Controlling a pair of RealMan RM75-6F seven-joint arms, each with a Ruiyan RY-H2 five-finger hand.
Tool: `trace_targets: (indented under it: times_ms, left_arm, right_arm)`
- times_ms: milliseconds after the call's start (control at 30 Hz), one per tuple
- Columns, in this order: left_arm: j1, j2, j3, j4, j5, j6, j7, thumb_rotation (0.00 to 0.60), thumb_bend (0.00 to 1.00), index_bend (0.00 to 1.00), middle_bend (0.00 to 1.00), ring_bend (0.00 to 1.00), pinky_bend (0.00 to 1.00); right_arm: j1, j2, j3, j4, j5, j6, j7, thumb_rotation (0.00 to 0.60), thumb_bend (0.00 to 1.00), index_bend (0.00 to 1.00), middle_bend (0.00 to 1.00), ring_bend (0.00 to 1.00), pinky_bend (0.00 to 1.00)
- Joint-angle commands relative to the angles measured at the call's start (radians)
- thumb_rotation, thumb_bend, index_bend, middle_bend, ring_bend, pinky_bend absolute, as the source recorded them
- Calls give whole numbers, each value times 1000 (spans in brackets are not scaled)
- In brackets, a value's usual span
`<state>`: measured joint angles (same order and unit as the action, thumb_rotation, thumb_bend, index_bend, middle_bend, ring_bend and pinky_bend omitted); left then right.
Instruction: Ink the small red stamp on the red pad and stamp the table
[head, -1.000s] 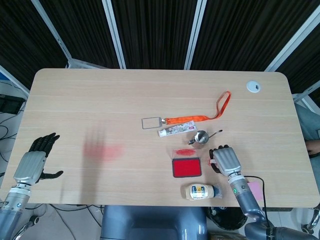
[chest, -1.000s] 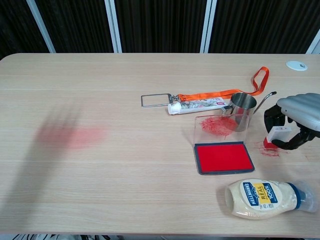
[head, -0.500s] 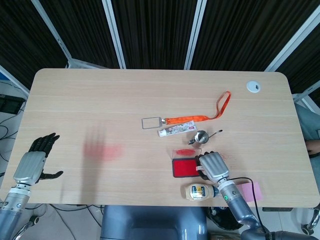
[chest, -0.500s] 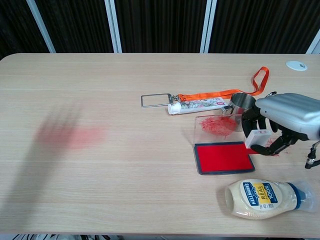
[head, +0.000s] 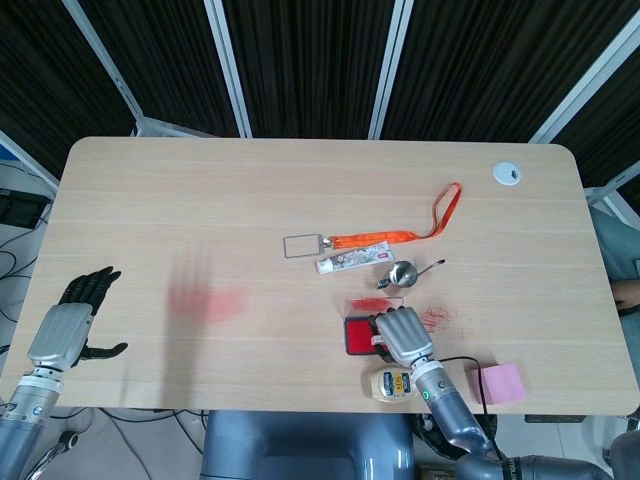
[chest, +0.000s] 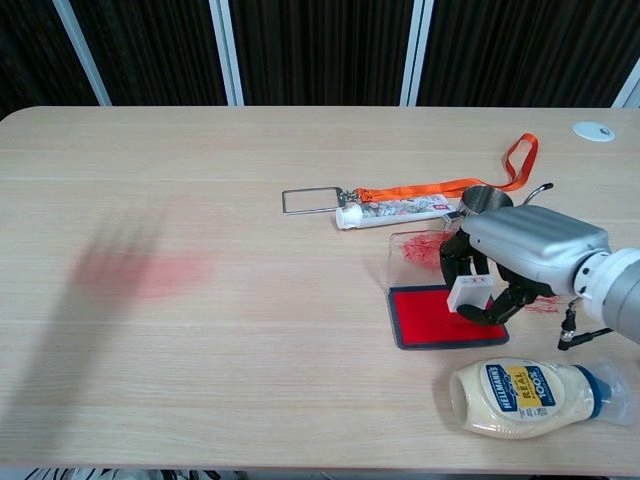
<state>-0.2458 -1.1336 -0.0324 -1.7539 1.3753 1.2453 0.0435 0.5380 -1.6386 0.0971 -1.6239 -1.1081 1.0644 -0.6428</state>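
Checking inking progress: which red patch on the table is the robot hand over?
The framed red ink pad, under the right robot hand holding the stamp; the others are loose smears.

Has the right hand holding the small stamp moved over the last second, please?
Yes. The right hand, gripping the small stamp, has shifted leftward, from beside the red smear right of the red ink pad to directly over the pad.

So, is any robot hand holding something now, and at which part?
The right robot hand grips the small stamp by its white upper body, over the red pad. The left robot hand holds nothing, fingers spread.
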Motion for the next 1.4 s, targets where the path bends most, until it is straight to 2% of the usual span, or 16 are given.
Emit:
trace_targets:
  times_ms: [33, 900, 1400]
  left_arm:
    - [-1, 1, 1, -1, 1, -3, -2, 600, 0, 0, 0, 0, 0]
    - [-4, 8, 2, -7, -6, -11, -6, 600, 0, 0, 0, 0, 0]
    - [-2, 5, 2, -7, -8, -7, 0, 600, 0, 0, 0, 0, 0]
  right_arm:
    - [12, -23, 11, 19, 20, 2, -15, 600, 594, 758, 628, 487, 516]
    - [29, -103, 0, 122, 94, 7, -14, 600, 598, 770, 639, 487, 516]
    - [40, -86, 18, 56, 59, 48, -16, 600, 598, 770, 638, 487, 516]
